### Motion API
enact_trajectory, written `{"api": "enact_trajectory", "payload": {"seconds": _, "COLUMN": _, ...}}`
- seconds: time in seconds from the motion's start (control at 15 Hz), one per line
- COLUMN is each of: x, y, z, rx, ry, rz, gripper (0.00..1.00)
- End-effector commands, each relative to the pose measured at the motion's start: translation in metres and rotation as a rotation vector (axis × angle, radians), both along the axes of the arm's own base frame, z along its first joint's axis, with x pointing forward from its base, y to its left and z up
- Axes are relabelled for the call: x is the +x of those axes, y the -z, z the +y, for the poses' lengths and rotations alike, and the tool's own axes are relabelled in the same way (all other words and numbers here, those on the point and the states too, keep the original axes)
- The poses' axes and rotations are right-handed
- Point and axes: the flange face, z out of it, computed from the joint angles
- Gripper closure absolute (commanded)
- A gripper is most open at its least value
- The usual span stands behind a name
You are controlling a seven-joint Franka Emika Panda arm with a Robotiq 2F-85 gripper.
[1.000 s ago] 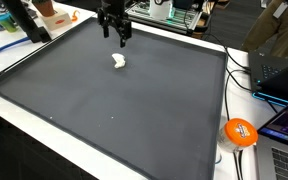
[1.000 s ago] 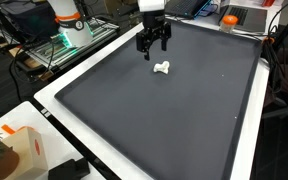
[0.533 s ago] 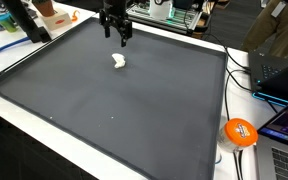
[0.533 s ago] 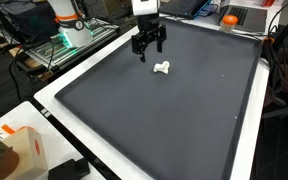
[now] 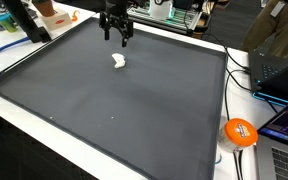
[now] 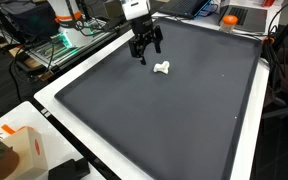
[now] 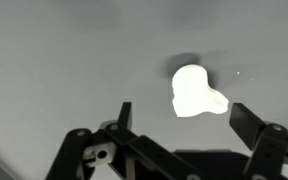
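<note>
Dark grey rubbery mat (image 5: 114,110) fills my table in both exterior views, and on it lies the small white lumpy piece (image 5: 118,62), alone near the far edge. My black two-finger gripper (image 5: 116,38) hangs above the mat just beyond that piece, jaws spread wide, nothing between them.

An exterior view puts the gripper (image 6: 147,53) up and to the left of the white piece (image 6: 162,68), clearly apart from it. The wrist view gives me what those two cannot: the white piece (image 7: 194,92) sits ahead of the gripper (image 7: 179,108), closer to one fingertip than the other, with its shadow on the mat behind it.

Both exterior views show the round orange disc (image 5: 241,131) off the mat's corner; its white marking is too small for me to read. Likewise the print on the tan cardboard box (image 6: 19,150).
</note>
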Motion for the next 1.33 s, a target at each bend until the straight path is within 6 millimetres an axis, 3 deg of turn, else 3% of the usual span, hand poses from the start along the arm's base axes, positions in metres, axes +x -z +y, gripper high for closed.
{"api": "enact_trajectory", "payload": {"seconds": 0.0, "x": -0.003, "y": 0.002, "z": 0.001, "rx": 0.006, "ry": -0.020, "rz": -0.012, "gripper": 0.00}}
{"api": "enact_trajectory", "payload": {"seconds": 0.2, "x": -0.006, "y": 0.003, "z": 0.004, "rx": 0.008, "ry": -0.036, "rz": -0.018, "gripper": 0.00}}
{"api": "enact_trajectory", "payload": {"seconds": 0.67, "x": 0.008, "y": -0.006, "z": 0.016, "rx": 0.000, "ry": -0.086, "rz": -0.097, "gripper": 0.00}}
{"api": "enact_trajectory", "payload": {"seconds": 0.8, "x": 0.006, "y": -0.006, "z": 0.013, "rx": -0.010, "ry": -0.099, "rz": -0.105, "gripper": 0.00}}
{"api": "enact_trajectory", "payload": {"seconds": 1.27, "x": 0.000, "y": 0.003, "z": 0.035, "rx": 0.018, "ry": -0.161, "rz": -0.170, "gripper": 0.00}}
